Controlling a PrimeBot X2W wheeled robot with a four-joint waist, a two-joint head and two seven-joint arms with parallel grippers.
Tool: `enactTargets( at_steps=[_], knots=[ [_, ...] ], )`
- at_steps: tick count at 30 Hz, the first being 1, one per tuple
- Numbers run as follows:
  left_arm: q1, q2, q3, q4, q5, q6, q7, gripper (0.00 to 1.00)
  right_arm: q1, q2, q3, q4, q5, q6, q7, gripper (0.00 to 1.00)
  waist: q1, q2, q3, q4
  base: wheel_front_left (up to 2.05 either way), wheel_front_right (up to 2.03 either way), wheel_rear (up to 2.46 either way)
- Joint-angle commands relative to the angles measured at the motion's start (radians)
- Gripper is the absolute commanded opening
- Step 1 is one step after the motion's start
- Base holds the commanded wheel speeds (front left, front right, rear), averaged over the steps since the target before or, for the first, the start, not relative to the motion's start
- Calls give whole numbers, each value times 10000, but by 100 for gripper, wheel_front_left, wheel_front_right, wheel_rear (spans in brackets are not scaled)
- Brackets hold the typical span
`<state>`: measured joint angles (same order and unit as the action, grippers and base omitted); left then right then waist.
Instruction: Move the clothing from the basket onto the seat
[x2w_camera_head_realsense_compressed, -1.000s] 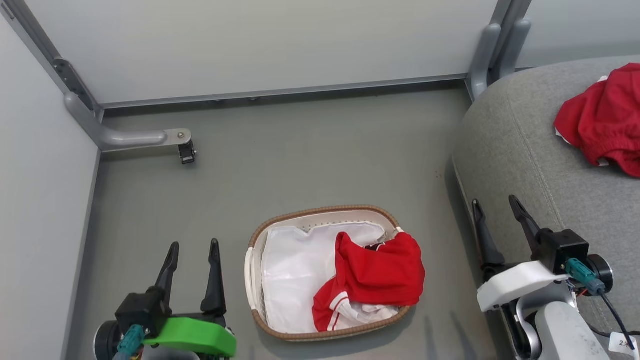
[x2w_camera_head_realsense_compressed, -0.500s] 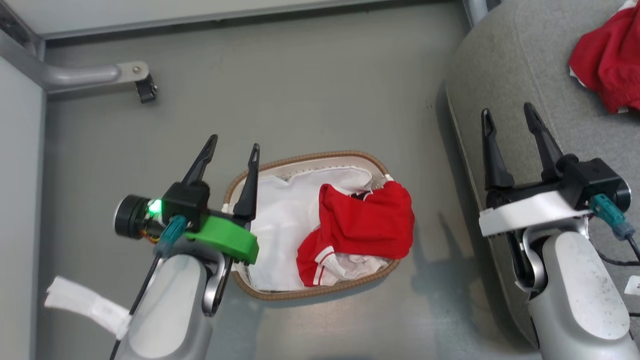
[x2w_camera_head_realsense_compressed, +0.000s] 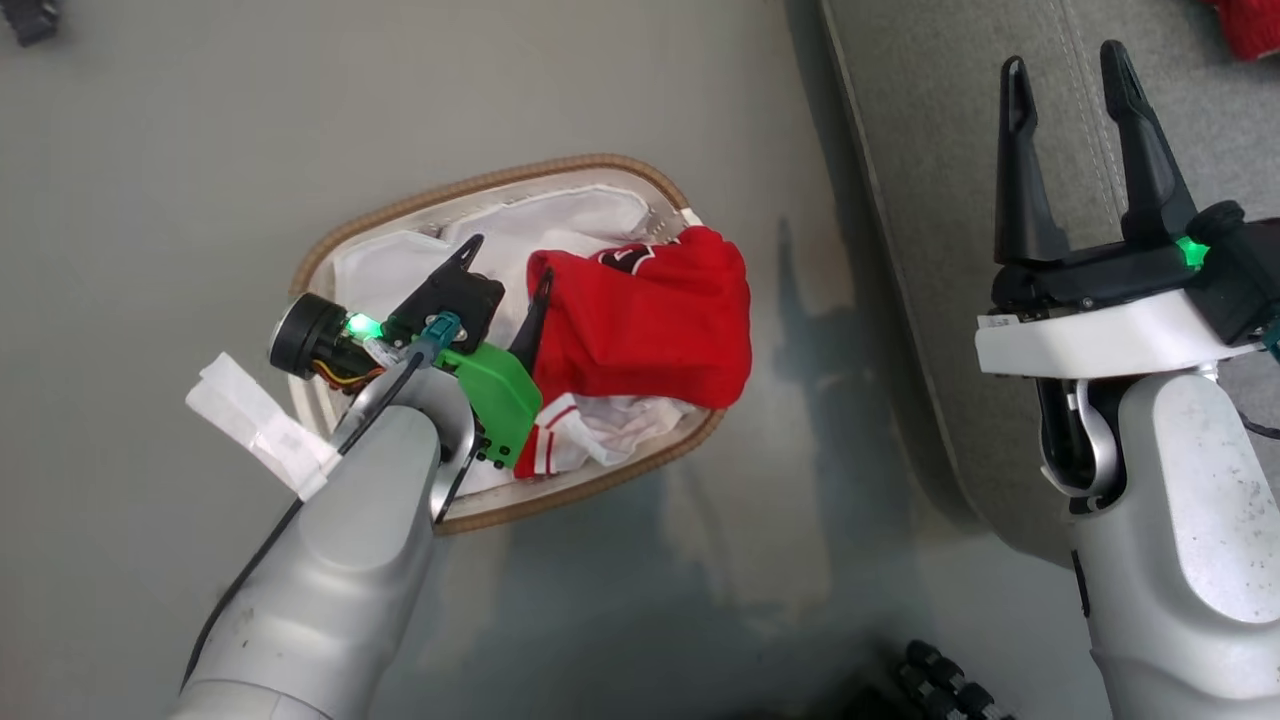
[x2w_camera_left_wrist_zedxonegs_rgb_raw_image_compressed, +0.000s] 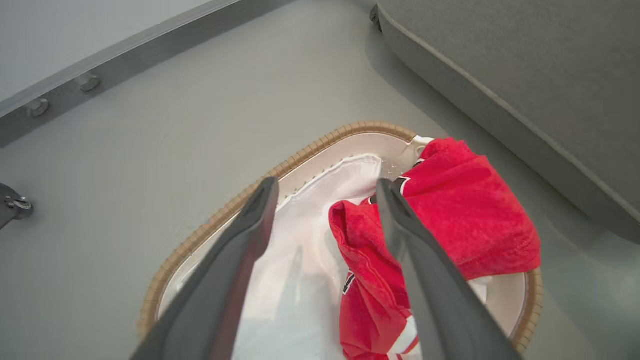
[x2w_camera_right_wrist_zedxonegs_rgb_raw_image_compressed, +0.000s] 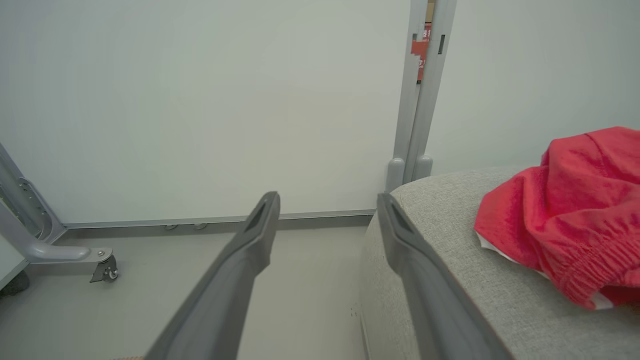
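Clothing (x2w_camera_head_realsense_compressed: 650, 320), fleecy perhaps, lies crumpled in woven-rimmed basket (x2w_camera_head_realsense_compressed: 400, 213)

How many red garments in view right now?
2. One garment bunched in the basket, a second garment on the seat. The basket bundle may hide more.

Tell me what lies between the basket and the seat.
Only a bare strip of grey floor separates the basket from the seat; the head view shows it, and the left wrist view too.
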<state>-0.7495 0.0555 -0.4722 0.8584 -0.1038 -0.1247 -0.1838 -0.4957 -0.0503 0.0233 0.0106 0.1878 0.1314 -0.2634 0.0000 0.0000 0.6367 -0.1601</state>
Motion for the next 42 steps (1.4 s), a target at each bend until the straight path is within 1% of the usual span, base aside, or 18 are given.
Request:
enactTargets(
  at_steps=[1,4,8,15,17,18,19,20,21,26,32,38,42],
  knots=[
    [-403,78,-36,251,85,-59,29,100,-197,-4,36,-154,108,-14,-20,100,0,0,1472,-1343,0,0,0],
    [-886,190,-139,939,195,-28,-2,100,-234,-2,92,-469,319,-14,-20,100,0,0,1846,-1585,0,0,0],
    [-1425,273,-35,1631,84,73,-84,100,-196,-2,246,-699,555,-14,-20,100,0,0,2202,-1819,0,0,0],
    [-2072,517,145,2596,-102,368,-47,100,-266,-7,447,-846,812,-14,-20,100,0,0,2555,-2080,0,0,0],
    [-2161,516,206,2822,-198,365,-44,100,-290,-7,475,-868,865,-14,-20,100,0,0,2591,-2104,0,0,0],
    [-2190,498,244,2934,-280,354,-76,95,-290,-7,473,-866,863,-14,-20,100,0,0,2597,-2096,0,0,0],
    [-2194,471,262,3012,-337,332,-108,50,-290,-7,461,-858,859,-14,-20,100,0,0,2592,-2079,0,0,0],
    [-2180,440,256,3083,-375,302,-129,36,-291,-7,441,-838,843,-14,-20,100,0,0,2574,-2048,0,0,0],
    [-2154,414,226,3138,-401,278,-168,0,-291,-7,423,-816,820,-14,-20,100,0,0,2549,-2015,0,0,0],
    [-1906,272,59,3210,-531,131,-500,0,-286,-10,380,-667,624,-14,-20,100,0,0,2246,-1704,0,0,0],
    [-1434,101,-45,2746,-838,13,-781,0,-130,-14,259,-292,176,-14,-20,100,0,0,1467,-1112,0,0,0],
    [-533,46,-120,1624,-1315,-71,-814,0,252,-20,99,289,-340,-14,-20,100,0,0,203,-452,0,0,0],
    [-43,41,-644,606,-1760,-66,-819,0,627,-22,31,715,-615,-14,-20,100,0,0,-801,-63,0,0,0]
  ],
)
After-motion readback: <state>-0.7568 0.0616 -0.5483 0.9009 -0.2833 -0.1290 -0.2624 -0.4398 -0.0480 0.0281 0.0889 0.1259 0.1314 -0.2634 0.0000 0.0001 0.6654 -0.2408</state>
